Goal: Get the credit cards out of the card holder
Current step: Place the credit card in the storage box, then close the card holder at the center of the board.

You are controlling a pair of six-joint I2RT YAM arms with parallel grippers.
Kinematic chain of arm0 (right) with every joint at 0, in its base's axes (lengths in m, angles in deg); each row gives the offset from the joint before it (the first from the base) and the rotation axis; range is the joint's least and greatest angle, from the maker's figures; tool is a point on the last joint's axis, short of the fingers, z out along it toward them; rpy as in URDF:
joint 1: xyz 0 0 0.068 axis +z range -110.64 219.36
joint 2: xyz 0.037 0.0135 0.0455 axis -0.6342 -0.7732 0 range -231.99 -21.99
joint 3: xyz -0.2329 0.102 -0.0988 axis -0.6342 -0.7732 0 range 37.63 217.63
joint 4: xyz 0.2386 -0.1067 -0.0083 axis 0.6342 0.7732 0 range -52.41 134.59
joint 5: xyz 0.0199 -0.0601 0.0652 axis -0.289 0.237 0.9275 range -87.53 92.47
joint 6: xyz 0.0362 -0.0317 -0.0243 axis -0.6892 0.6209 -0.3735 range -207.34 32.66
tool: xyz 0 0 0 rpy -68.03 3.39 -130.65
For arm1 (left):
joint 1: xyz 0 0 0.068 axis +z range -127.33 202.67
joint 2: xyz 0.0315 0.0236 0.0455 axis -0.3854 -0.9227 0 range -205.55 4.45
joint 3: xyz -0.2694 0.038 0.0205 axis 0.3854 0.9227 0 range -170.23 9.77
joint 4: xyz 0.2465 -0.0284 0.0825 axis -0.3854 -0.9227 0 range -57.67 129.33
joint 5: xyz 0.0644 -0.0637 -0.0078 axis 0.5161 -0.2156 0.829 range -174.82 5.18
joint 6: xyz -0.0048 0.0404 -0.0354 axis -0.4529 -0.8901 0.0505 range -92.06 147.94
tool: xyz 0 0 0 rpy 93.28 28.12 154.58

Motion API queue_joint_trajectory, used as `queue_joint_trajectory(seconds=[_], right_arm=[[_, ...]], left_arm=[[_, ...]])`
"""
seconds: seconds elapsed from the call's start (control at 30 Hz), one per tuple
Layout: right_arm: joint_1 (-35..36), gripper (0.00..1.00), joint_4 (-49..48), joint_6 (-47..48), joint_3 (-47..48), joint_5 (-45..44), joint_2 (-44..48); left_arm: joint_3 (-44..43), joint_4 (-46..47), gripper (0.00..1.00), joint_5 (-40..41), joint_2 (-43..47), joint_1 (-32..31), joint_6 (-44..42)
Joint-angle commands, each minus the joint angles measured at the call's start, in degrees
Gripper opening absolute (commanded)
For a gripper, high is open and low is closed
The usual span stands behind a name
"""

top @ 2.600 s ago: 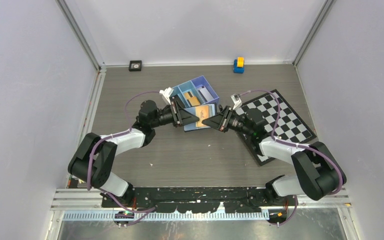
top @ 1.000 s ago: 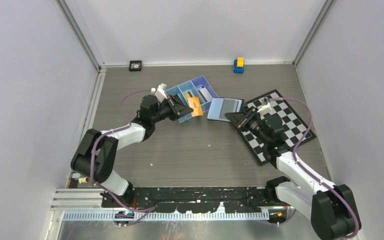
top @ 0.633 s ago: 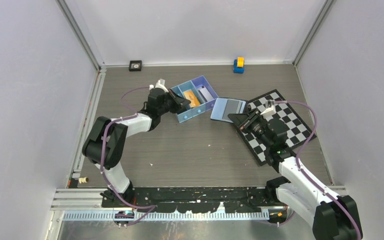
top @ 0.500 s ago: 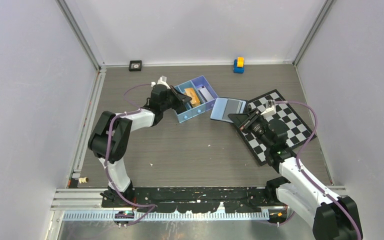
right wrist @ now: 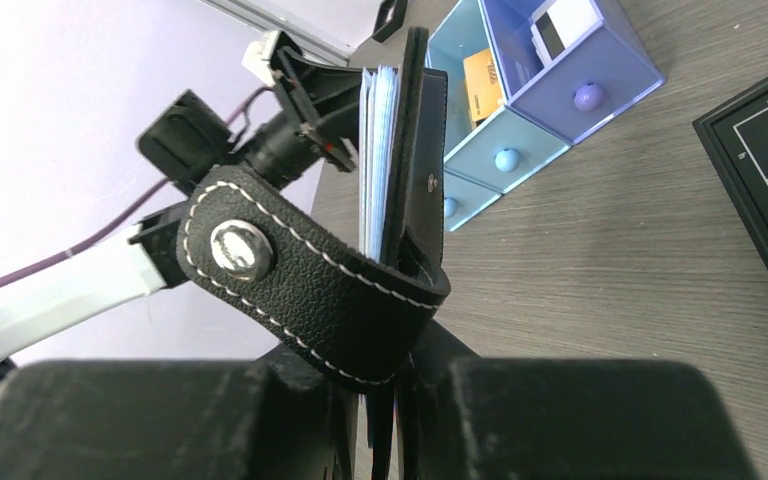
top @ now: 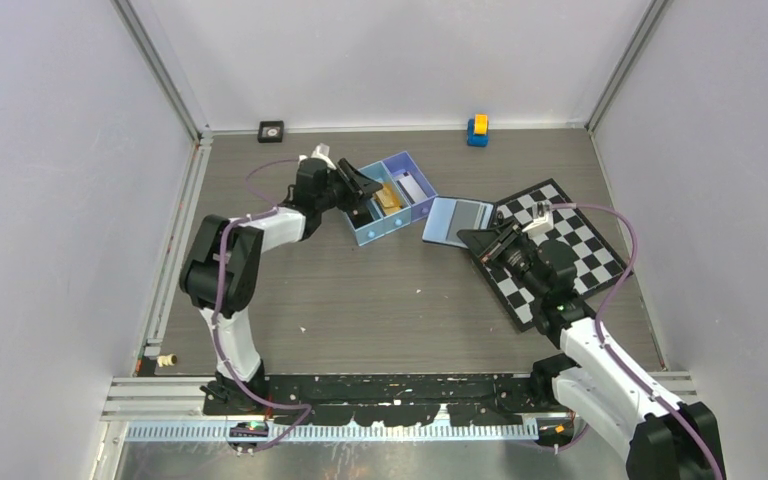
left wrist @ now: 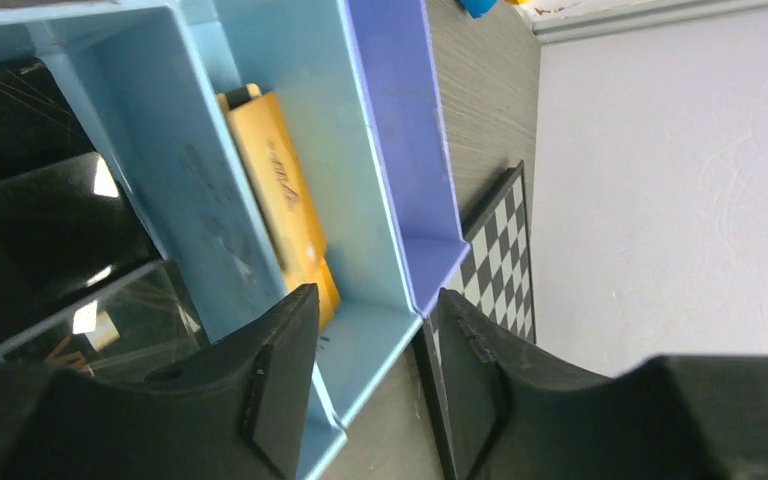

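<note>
Left jaws stand spread with nothing between them, poised over one end of the blue tray [left wrist: 205,230]. The orange-gold card [left wrist: 278,205] lies flat in the tray's pale-blue middle compartment, just ahead of the fingertips [left wrist: 282,375] and touching neither.

Right jaws are pressed together on the card holder [right wrist: 415,150], pinching it near one edge, where the strap tab [right wrist: 295,285] curls across the wrist view. The holder is held roughly flat and part open, with pale bluish leaves showing between its black covers. Whether further cards sit among those leaves is too fine to tell.

Seen from above, the holder hangs over the tabletop [top: 390,290] between the tray and the chequered board [top: 575,250]. It is just beside the tray, and from the left jaws it lies between 3 and 4 o'clock, on the tray's far side. The right arm grips it from about its 4 o'clock side, so its free, open edge points toward 10 o'clock, back at the tray and the left arm.

That line is what the next pull would turn on, as I read it. The right arm is nearer but occupied as the clamp. The free left jaws would have to cross the tray toward 4 o'clock, meet the open edge head-on, and draw any card back along the same 4-to-10 axis, not across it.
</note>
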Motion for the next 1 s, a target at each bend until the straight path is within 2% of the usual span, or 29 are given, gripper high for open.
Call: queue_joint_trajectory(seconds=[0.0, 0.1, 0.2, 0.3, 0.4, 0.5, 0.6, 0.67, 0.8, 0.87, 0.97], right_arm=[[-0.16, 0.08, -3.05, 1.59, 2.36, 0.94, -1.02], [-0.25, 0.08, -7.99, 0.96, 2.56, 5.24, -3.54], [-0.15, 0.08, -15.81, -1.56, 2.71, 11.28, -7.26], [-0.16, 0.08, -25.39, -5.89, 2.5, 16.41, -11.41], [-0.14, 0.08, -35.38, -11.34, 2.68, 20.94, -16.44], [-0.16, 0.08, -46.83, -17.77, 2.94, 24.62, -21.7], [-0.1, 0.08, -54.58, -22.57, 3.39, 26.55, -26.46], [0.07, 0.08, -56.83, -23.96, 3.83, 27.25, -28.23], [1.91, 0.08, -55.88, -23.29, 5.09, 28.13, -29.89], [3.14, 0.07, -53.58, -21.73, 5.72, 28.09, -30.5], [4.88, 0.05, -50.9, -19.27, 6.45, 27.64, -31.27]], left_arm=[[-0.52, -5.76, 0.52, -3.72, 9.93, 0.37, -6.84], [1.69, -8.74, 0.64, -6.1, 16.47, -0.3, -7.81], [5.69, -12.12, 0.84, -6.55, 25.43, -3.38, -9.28], [12.9, -10.51, 0.99, -7.24, 33.41, -7.04, -11.2], [21.35, -3.63, 1.0, -8.43, 39.0, -8.51, -13.04], [27.44, 5.92, 1.0, -9.0, 40.61, -8.93, -11.83], [27.71, 9.61, 1.0, -10.53, 39.4, -9.04, -10.2], [28.38, 11.31, 1.0, -10.38, 38.16, -9.04, -9.34], [30.16, 21.6, 1.0, -13.31, 34.99, -8.95, -5.16], [29.98, 25.42, 0.95, -15.53, 33.09, -8.95, -3.23], [29.73, 28.54, 0.73, -17.06, 30.63, -8.87, -1.71]])
